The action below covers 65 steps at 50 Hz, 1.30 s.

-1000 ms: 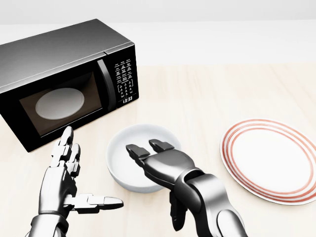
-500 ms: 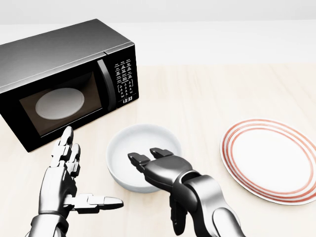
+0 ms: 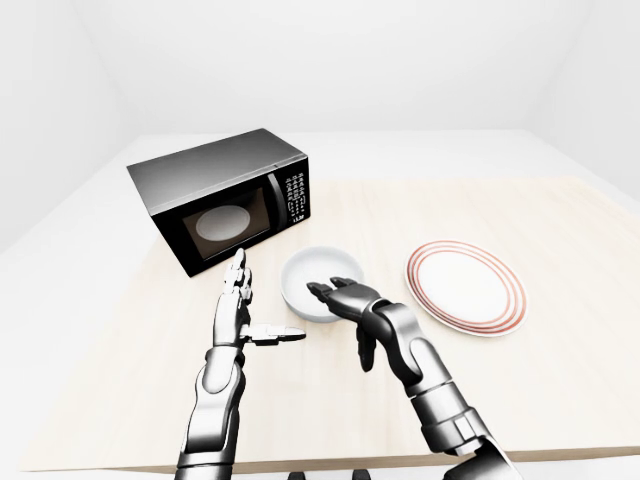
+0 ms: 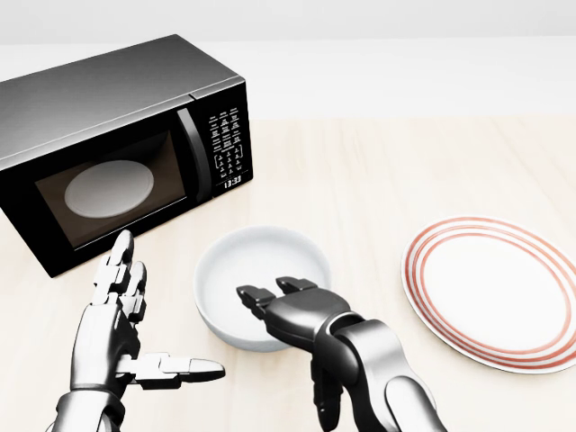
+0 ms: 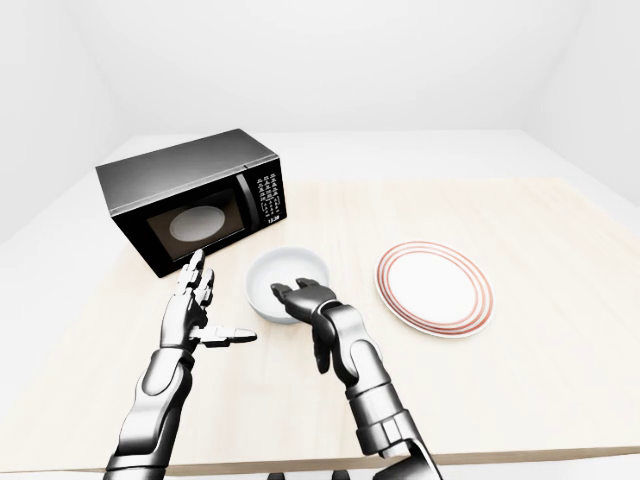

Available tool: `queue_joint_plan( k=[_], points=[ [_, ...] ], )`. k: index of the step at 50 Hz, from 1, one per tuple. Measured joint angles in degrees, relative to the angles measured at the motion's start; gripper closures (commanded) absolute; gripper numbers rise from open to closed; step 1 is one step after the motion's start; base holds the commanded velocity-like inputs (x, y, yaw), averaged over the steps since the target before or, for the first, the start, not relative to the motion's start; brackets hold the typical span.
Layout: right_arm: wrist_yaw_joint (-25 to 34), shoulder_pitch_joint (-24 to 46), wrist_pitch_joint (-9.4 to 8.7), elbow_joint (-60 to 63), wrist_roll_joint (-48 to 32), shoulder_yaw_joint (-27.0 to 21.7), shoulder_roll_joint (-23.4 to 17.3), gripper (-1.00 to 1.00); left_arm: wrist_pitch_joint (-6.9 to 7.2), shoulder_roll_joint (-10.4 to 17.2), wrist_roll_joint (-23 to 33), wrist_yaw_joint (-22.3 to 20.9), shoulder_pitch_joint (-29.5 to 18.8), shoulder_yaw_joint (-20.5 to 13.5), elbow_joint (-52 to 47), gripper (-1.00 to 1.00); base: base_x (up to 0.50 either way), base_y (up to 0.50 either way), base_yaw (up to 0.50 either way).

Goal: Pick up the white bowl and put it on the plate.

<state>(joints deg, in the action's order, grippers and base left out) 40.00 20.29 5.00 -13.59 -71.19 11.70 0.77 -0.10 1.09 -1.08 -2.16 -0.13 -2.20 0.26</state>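
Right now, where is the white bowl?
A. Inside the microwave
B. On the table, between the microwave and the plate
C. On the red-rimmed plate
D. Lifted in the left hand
B: the white bowl rests on the table, with the microwave to its left and the empty plate to its right in the head view.

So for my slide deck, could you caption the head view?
Right hand reaches over white bowl; striped plate waits right, microwave left.

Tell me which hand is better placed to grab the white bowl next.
Right. The right hand hangs over the white bowl's near rim, on the plate's side. The left hand stands open, left of the bowl and apart from it.
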Motion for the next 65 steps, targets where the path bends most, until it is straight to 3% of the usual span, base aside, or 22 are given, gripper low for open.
queue_joint_plan(
  k=[38, 39, 40, 41, 47, 50, 65],
  points=[
    [0.0, -0.2, 0.00, -2.7, -0.8, 0.0, -0.4, -1.00, 0.00, 0.0, 0.0, 0.0, 0.0, 0.0, 0.0, -1.00, 0.00, 0.00, 0.00],
    [0.0, -0.2, 0.00, -2.8, -0.8, 0.0, -0.4, -0.75, 0.00, 0.0, 0.0, 0.0, 0.0, 0.0, 0.0, -1.00, 0.00, 0.00, 0.00],
    [0.0, -0.1, 0.00, -2.9, -0.9, 0.1, -0.4, 0.42, 0.00, 0.0, 0.0, 0.0, 0.0, 0.0, 0.0, -1.00, 0.00, 0.00, 0.00],
    [0.0, -0.2, 0.00, -3.0, -0.9, 0.1, -0.4, 1.00, 0.00, 0.0, 0.0, 0.0, 0.0, 0.0, 0.0, -1.00, 0.00, 0.00, 0.00],
    [0.0, 0.7, 0.00, -3.0, -0.7, -0.1, -0.3, 1.00, 0.00, 0.0, 0.0, 0.0, 0.0, 0.0, 0.0, -1.00, 0.00, 0.00, 0.00],
    [0.0, 0.9, 0.01, -2.9, -0.7, -0.2, -0.2, 0.89, 0.00, 0.0, 0.0, 0.0, 0.0, 0.0, 0.0, -1.00, 0.00, 0.00, 0.00],
    [0.0, 1.4, 0.00, -2.5, -1.0, -0.3, -0.2, 1.00, 0.00, 0.0, 0.0, 0.0, 0.0, 0.0, 0.0, -1.00, 0.00, 0.00, 0.00]
  ],
)
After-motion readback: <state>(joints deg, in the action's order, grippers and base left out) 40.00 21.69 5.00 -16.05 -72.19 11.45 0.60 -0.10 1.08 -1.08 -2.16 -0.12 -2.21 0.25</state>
